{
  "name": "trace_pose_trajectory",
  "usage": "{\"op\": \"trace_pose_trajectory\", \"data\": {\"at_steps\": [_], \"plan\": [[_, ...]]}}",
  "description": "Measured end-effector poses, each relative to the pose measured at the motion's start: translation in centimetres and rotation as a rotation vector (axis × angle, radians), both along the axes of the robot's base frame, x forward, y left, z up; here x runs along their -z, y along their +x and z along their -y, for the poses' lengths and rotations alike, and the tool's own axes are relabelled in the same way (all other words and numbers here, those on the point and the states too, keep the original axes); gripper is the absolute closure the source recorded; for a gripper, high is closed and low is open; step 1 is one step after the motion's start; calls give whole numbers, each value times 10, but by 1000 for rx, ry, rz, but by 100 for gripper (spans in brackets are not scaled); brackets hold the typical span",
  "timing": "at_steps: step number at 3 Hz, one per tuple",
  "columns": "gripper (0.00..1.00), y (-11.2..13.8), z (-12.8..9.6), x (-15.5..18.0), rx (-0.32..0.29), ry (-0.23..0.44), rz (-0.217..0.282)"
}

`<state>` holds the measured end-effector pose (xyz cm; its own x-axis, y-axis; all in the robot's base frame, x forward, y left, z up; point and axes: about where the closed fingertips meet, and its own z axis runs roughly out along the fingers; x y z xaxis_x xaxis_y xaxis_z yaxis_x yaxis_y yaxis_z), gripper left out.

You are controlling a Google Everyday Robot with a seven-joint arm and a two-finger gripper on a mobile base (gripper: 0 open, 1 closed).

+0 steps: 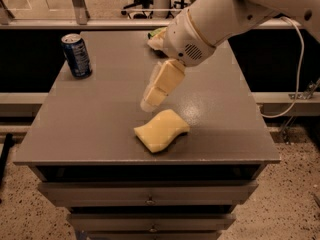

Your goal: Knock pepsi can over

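The pepsi can is dark blue with a silver top. It stands upright at the back left of the grey table. My gripper hangs from the white arm over the middle of the table, pointing down and left, just above the yellow sponge. It is well to the right of the can and apart from it. Nothing shows in the gripper.
The yellow sponge lies near the table's front edge. A green snack bag at the back is mostly hidden behind the arm. Drawers sit under the tabletop. A white cable hangs at the right.
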<state>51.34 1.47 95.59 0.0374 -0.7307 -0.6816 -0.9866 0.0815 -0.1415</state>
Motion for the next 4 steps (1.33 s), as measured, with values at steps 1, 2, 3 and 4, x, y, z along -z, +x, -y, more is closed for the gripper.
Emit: {"op": "trace_pose_trajectory", "data": {"at_steps": [1,2,3,4], "plan": [[0,9,-9,2,6,26,4],[0,40,-41,9,-7,88,28],[0,84,-77,18,-16,155,60],[0,124,-119,28,-16,241,73]]}}
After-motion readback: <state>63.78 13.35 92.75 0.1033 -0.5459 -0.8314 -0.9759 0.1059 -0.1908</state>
